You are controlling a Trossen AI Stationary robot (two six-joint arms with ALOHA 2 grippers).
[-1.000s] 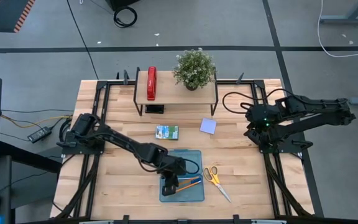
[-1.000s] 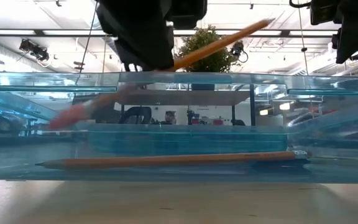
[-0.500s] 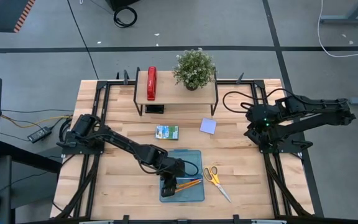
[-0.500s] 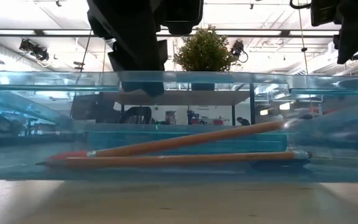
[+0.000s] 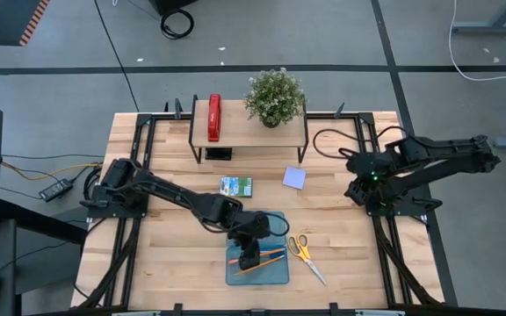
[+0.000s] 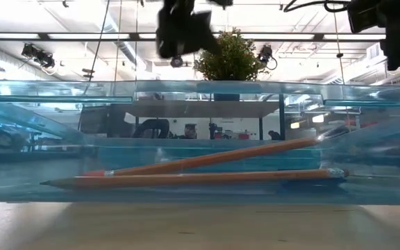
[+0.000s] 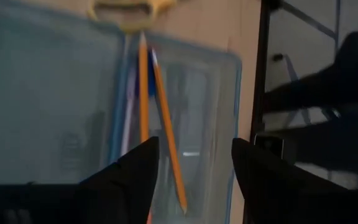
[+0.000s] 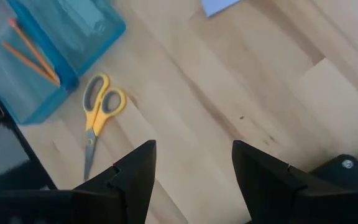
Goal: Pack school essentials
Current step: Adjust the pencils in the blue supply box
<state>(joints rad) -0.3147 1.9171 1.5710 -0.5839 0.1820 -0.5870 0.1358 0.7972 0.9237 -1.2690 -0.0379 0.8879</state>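
Note:
Two orange pencils (image 5: 258,260) lie inside the open translucent blue case (image 5: 272,272). One pencil (image 6: 186,179) lies flat on the case floor and the other (image 6: 214,157) lies beside it at a slight angle, its right end raised. Beside them in the left wrist view lies a purple pen (image 7: 128,118). My left gripper (image 7: 194,168) hovers open above the case, holding nothing. My right gripper (image 8: 194,168) waits open high at the table's right side. The yellow-handled scissors (image 5: 305,253) lie right of the case. The printed packet (image 5: 235,186) and the lavender sticky-note pad (image 5: 294,178) lie farther back.
A red stapler (image 5: 214,117) and a potted plant (image 5: 275,95) stand on a small wooden shelf (image 5: 249,132) at the far edge. Black frame rails run along the table's left and right sides. Bare wood shows left of the case.
My left gripper has opened and let go of the second orange pencil. The pencil has dropped from its tilted hold into the case and now lies at a slight angle beside the first pencil. The gripper has then risen clear above the case.

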